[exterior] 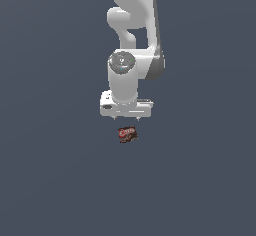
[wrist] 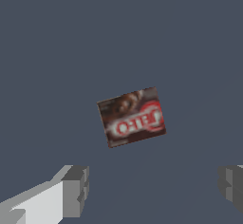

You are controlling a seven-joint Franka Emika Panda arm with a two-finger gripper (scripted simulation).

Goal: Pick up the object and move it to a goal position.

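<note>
The object [exterior: 128,134] is a small dark brown-and-red box with white lettering, lying flat on the dark grey surface. It also shows in the wrist view [wrist: 131,117], slightly rotated. My white gripper [exterior: 126,117] hangs pointing down just above it in the exterior view, apart from it. In the wrist view the gripper [wrist: 154,187] is open, with its two grey fingertips [wrist: 76,190] set wide apart. Nothing is between them. The box lies ahead of the gap, not inside it.
The plain dark grey surface [exterior: 50,180] fills both views. The white arm [exterior: 132,25] rises behind the gripper toward the top of the exterior view. No goal marker shows.
</note>
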